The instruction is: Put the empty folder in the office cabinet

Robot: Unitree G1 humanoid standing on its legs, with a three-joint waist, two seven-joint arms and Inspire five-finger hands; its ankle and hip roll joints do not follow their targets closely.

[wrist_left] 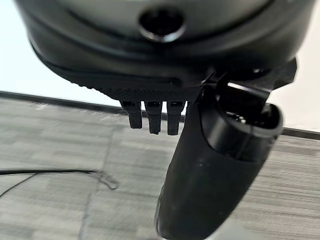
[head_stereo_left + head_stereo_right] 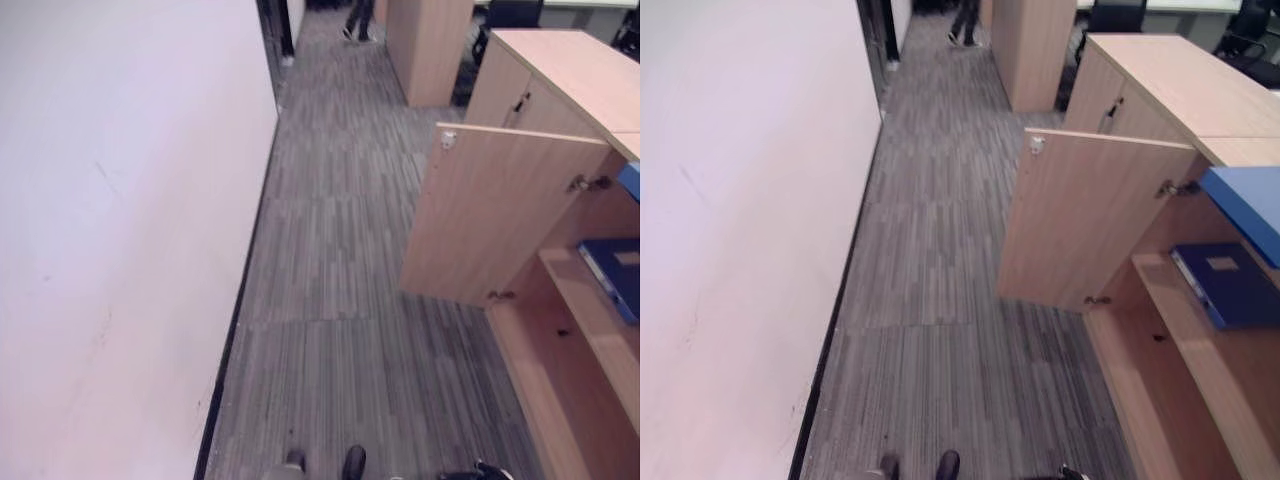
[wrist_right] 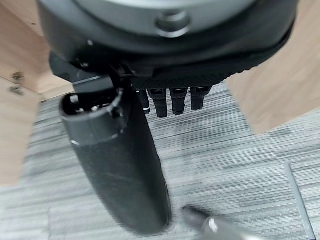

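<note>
The wooden office cabinet (image 2: 1160, 95) stands at the right with its door (image 2: 1090, 215) swung open into the aisle. A dark blue folder (image 2: 1230, 285) lies flat on the middle shelf (image 2: 1185, 300) inside; the same folder (image 2: 615, 275) sits at the right edge of the left eye view. Above it a lighter blue folder (image 2: 1245, 205) juts out. My left hand (image 1: 215, 165) hangs over the grey carpet by the white wall, fingers (image 1: 152, 117) straight, holding nothing. My right hand (image 3: 120, 170) hangs beside the cabinet's wood, fingers (image 3: 172, 102) straight and empty.
A white wall (image 2: 120, 230) runs along the left side of the carpeted corridor (image 2: 330, 300). The open door narrows the way on the right. Farther off stand another wooden cabinet (image 2: 430, 45) and a dark office chair (image 2: 1115, 15). A person's legs (image 2: 358, 20) show at the corridor's far end.
</note>
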